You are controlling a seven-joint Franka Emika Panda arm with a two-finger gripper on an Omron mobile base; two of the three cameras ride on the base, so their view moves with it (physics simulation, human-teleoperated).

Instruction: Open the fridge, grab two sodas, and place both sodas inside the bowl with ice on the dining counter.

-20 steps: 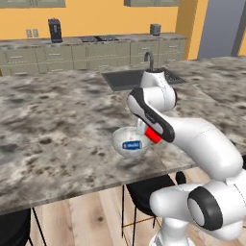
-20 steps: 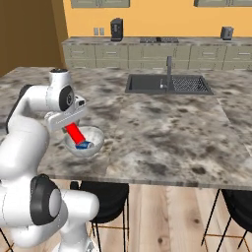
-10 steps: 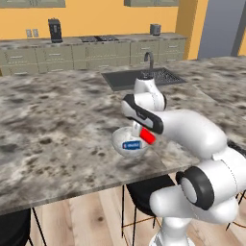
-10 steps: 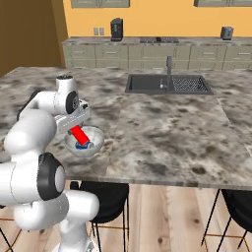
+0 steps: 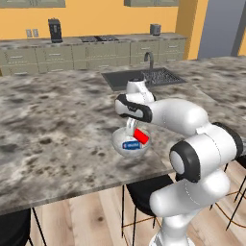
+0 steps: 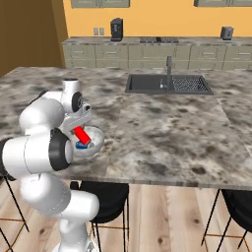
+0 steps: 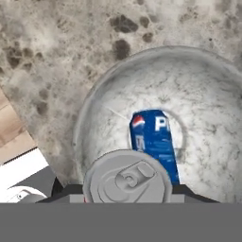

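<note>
My gripper (image 5: 135, 130) (image 6: 78, 129) is shut on the red soda (image 5: 141, 136) (image 6: 81, 135), which hangs tilted just above the bowl with ice (image 5: 116, 140) (image 6: 99, 136). The blue soda (image 5: 130, 145) (image 6: 81, 145) (image 7: 153, 142) lies on its side inside the bowl (image 7: 198, 94). In the hand view the red soda's silver top (image 7: 127, 178) sits between my fingertips, right over the blue can. The bowl stands near the front edge of the granite dining counter (image 5: 57, 125) (image 6: 162, 123) (image 7: 47, 47). The fridge is out of view.
A dark inset sink (image 5: 144, 78) (image 6: 170, 83) with a faucet (image 5: 151, 58) (image 6: 168, 66) lies further back in the counter. Beige cabinets (image 5: 72, 55) line the yellow wall. Black stools (image 5: 144, 192) (image 6: 106, 197) stand under the counter's front edge.
My hand has carried the red soda a little further over the bowl, and the arm's elbow has swung round. The blue soda and the bowl have stayed put.
</note>
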